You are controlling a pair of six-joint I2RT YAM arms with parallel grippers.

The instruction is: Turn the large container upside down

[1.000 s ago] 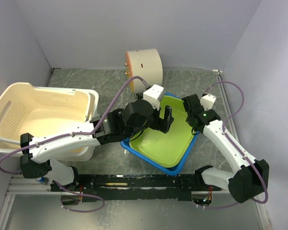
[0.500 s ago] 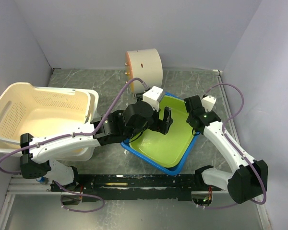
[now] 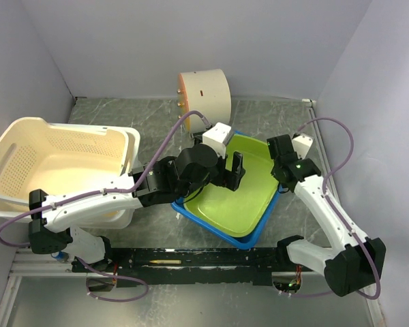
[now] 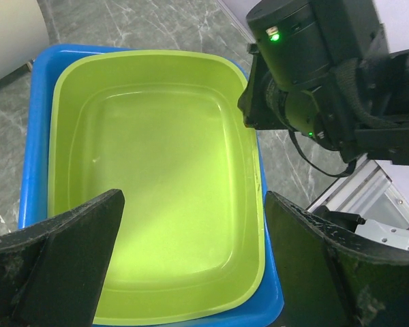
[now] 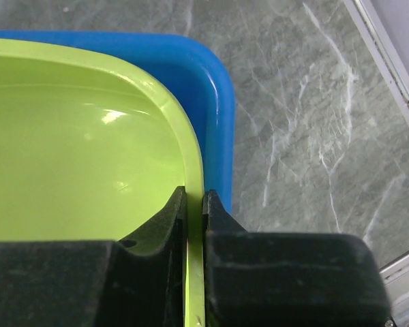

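A lime-green container sits nested inside a larger blue container in the middle of the table, both open side up. My right gripper is at their far right edge. In the right wrist view it is shut on the green rim, one finger inside and one between the green wall and the blue container. My left gripper hangs open over the green container, its fingers wide apart and touching nothing. The blue rim shows around the green one.
A white perforated basket stands at the left. A cream cylinder lies on its side at the back wall. A black rail runs along the near edge. Walls close in on both sides.
My right gripper has shut on the green container's rim, and its wrist has shifted slightly to the right. The left arm has stayed where it was, still open.
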